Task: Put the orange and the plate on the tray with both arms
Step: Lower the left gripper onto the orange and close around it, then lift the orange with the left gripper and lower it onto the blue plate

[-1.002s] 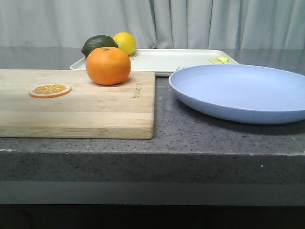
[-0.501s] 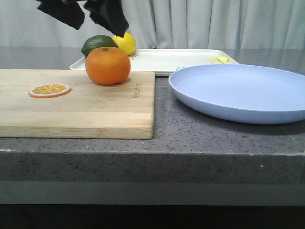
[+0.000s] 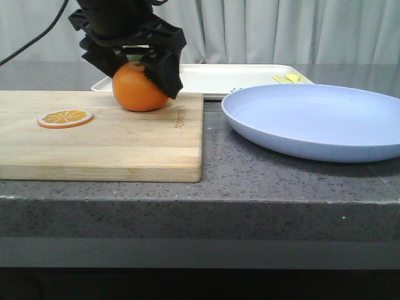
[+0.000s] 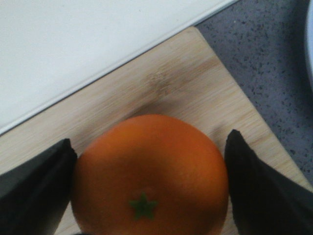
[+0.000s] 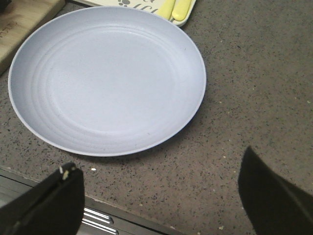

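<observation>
Wooden board, left hand half-hiding orange

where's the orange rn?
Front view, left side: orange sits on the wooden cutting board's far right corner, between the left claw's open fingers, just before the tray.

One orange, one plate, one tray, one cutting board, one orange slice
</observation>
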You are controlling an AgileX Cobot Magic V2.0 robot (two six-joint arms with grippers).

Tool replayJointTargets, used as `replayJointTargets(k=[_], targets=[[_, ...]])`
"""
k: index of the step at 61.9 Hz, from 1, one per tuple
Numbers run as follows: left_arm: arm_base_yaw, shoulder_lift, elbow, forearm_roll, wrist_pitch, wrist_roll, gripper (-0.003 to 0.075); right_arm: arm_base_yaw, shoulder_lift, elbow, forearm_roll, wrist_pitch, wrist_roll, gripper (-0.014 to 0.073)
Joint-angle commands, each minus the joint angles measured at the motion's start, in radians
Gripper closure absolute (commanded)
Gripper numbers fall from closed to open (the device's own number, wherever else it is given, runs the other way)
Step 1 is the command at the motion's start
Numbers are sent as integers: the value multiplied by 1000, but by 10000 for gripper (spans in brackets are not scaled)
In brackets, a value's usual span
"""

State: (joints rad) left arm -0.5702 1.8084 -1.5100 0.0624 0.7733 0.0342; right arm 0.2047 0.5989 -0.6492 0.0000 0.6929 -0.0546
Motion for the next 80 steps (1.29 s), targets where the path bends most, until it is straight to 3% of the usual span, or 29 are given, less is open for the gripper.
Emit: replayJointTargets(k=[1,8,21,40,70,75,80], targets=[[-7,-43,-35,-7,-21,2,132,1,7,-34,0,-59,-11,-48],[-7,-41,-35,-21,-18,2,160,1,7,-34,0,-59,-11,-48],[-9,-41,-42,-54,-18,2,301,1,7,-34,0,-58,-11,-48],[-138,-12,-188,-62,-8,18,297,1,7,-34,0,-58,-11,-48],[-317,255,-510,-62,26,18,296,1,7,-34,0,-56,-11,-48],[-328,283,-539,-62,26,18,268,1,7,-34,0,-56,-11,-48],[-336,299,-554,-62,26,18,185,1,7,-34,0,-56,-11,-48]])
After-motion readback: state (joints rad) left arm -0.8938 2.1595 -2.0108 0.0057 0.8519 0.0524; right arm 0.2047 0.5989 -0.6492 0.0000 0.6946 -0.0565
